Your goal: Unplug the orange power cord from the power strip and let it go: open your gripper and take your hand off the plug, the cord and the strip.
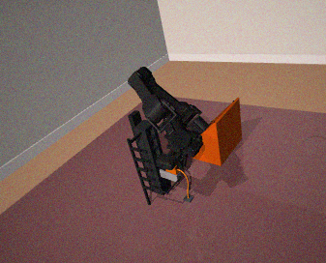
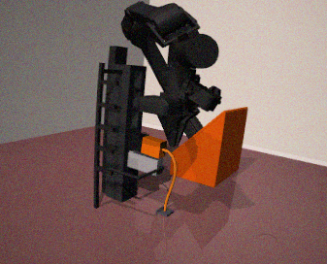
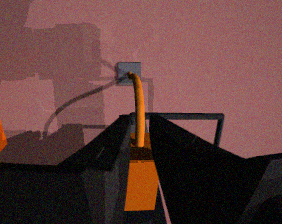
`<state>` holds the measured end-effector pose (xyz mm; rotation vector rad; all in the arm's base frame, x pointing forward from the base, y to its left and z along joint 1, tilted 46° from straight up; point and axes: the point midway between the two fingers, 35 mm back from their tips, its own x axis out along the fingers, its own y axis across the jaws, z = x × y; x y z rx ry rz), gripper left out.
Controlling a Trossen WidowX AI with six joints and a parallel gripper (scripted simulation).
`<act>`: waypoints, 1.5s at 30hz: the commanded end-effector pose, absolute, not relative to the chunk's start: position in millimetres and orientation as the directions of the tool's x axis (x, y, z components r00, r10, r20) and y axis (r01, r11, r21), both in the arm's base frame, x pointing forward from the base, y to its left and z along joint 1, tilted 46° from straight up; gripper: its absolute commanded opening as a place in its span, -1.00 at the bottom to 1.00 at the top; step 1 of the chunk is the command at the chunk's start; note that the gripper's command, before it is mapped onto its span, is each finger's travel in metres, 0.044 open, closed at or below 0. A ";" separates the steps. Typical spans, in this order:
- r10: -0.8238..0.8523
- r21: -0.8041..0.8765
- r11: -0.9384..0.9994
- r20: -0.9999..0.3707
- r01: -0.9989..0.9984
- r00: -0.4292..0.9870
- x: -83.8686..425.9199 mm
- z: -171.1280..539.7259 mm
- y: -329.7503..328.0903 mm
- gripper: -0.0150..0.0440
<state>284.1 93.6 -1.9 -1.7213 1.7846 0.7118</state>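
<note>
The orange plug sits against the side of the upright black power strip, just above a pale grey block. Its orange cord bends down to the floor. My gripper is nearly shut, its tips just beyond the plug's cord end. In the wrist view the cord runs through the narrow gap and the plug shows wider than that gap, its sides partly covered. I see no firm hold on the plug or cord.
A black ladder-like frame stands beside the strip, with a thin bar reaching past the pale block. The cord ends at a small grey base. A large orange wedge stands beyond the arm.
</note>
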 end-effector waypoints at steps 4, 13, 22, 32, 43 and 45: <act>-0.707 0.000 0.032 -0.707 -0.999 -0.022 283.1 -3.2 96.2 -0.22; -0.707 0.000 0.032 -0.707 -0.999 -0.022 283.1 -3.2 96.2 0.05; -0.708 0.000 0.036 -0.705 -0.999 -0.025 283.2 0.8 101.2 0.05; -0.708 0.000 0.036 -0.705 -0.999 -0.025 283.3 9.5 92.8 0.05; -0.709 0.000 0.036 -0.705 -0.999 -0.026 282.6 22.3 79.9 0.05; -0.709 0.000 0.036 -0.704 -0.999 -0.026 282.4 24.6 77.6 0.05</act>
